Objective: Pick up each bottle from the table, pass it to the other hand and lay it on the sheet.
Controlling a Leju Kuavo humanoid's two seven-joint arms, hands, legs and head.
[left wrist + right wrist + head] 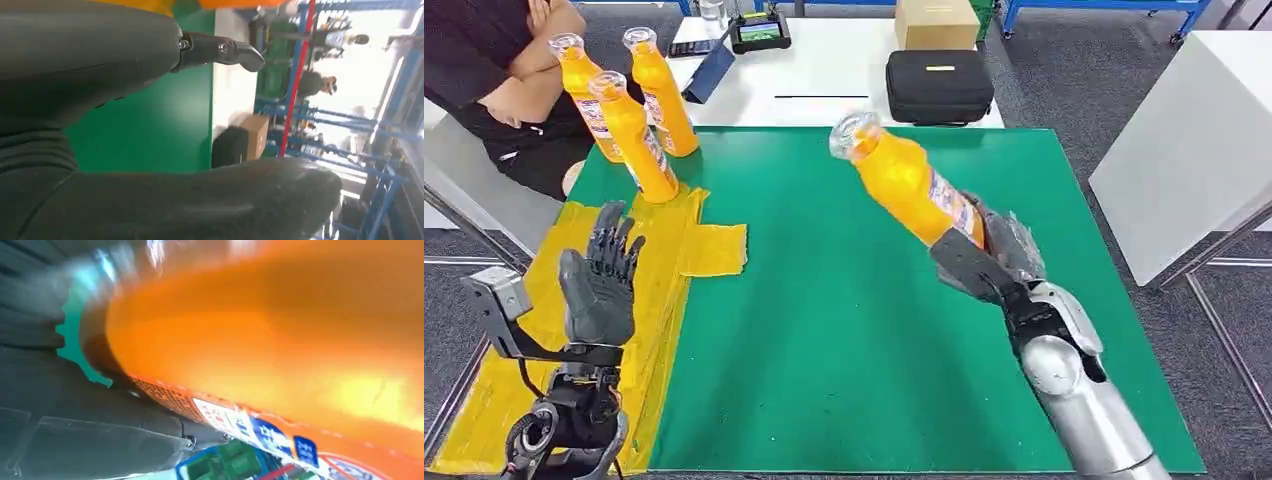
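the right hand (989,262) is grasping an orange bottle (911,187) near its bottom end and holds it up over the green mat (844,330). the bottle is tilted, with its clear cap (852,133) pointing up and away toward the far left. it is not touching the mat. in the right wrist view the orange bottle (280,340) is very close and a bit blurry, and you can see its label with blue and white marks. the left hand (600,278) is released, with nothing in it. its fingers are spread and point up, and the palm is over the yellow sheet (664,250). the yellow sheet lies on the left part of the green mat. three more orange bottles (629,110) stand up close together at the far end of the yellow sheet, all with clear caps. a person in a dark top (474,60) sits behind them with folded arms. past the mat there is a white table (844,70) with a black case (939,85), a brown box (936,22) and a small screen (759,32) on it.
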